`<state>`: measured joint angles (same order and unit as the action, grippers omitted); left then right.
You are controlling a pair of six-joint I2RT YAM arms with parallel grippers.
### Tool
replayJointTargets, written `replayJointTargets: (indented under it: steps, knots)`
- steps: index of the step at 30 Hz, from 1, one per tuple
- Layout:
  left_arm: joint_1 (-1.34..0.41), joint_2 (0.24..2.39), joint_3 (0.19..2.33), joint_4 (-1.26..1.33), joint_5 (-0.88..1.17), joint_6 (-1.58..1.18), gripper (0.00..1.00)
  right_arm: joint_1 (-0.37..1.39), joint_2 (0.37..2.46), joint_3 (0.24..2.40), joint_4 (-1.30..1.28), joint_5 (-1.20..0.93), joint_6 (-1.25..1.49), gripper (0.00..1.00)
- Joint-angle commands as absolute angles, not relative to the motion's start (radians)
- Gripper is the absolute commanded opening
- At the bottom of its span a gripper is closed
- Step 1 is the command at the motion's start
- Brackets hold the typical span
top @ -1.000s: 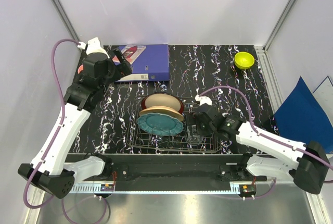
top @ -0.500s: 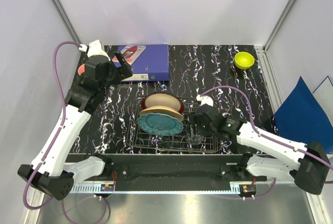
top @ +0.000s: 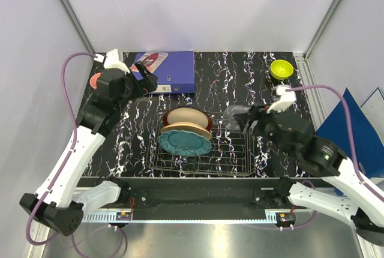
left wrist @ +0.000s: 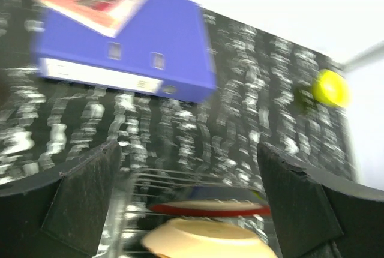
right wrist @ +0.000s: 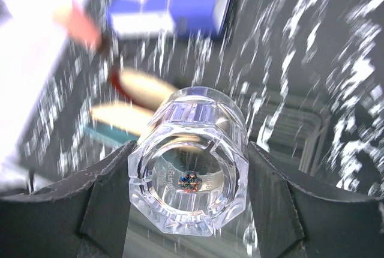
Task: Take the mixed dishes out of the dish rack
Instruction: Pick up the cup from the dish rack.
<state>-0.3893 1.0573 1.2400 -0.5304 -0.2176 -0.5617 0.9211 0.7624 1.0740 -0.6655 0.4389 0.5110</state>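
The dish rack sits at the table's near middle. In its left half stand a red-rimmed cream plate, a cream-yellow plate and a teal plate. My right gripper hangs above the rack's right end, shut on the clear glass tumbler, which lies on its side between the fingers, base toward the camera. My left gripper is open and holds nothing, over the blue binder's near edge. The yellow-green bowl rests at the back right. The salmon-pink cup peeks out behind the left arm.
A blue ring binder lies at the back left. A blue sheet leans outside the table's right edge. The left wrist view shows the binder, the bowl and the red-rimmed plate, blurred.
My right gripper closed on the tumbler in the rack and lifted it up and back to the right. The left gripper edged slightly right over the binder.
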Motion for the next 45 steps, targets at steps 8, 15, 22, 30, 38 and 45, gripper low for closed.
replayJointTargets:
  steps: [8,15,22,30,38,45]
  knots:
    - [-0.393,1.009,1.086,0.09,0.515,-0.761,0.99,0.767,0.738,0.937,-0.033,0.304,0.606,0.0]
    - [-0.393,1.035,1.039,0.314,0.603,-0.857,0.99,0.431,0.914,0.839,0.403,-0.271,0.989,0.0]
    - [-0.396,1.081,0.989,0.463,0.676,-0.92,0.99,0.42,1.15,0.862,0.736,-0.456,1.156,0.0]
    - [-0.405,1.172,1.003,0.479,0.678,-0.927,0.99,0.42,1.223,0.89,0.791,-0.488,1.149,0.0]
    - [-0.468,1.256,1.032,0.557,0.707,-0.95,0.99,0.426,1.334,0.93,0.839,-0.535,1.173,0.0]
    - [-0.491,1.252,1.052,0.528,0.703,-0.91,0.83,0.434,1.379,0.922,0.861,-0.546,1.181,0.0]
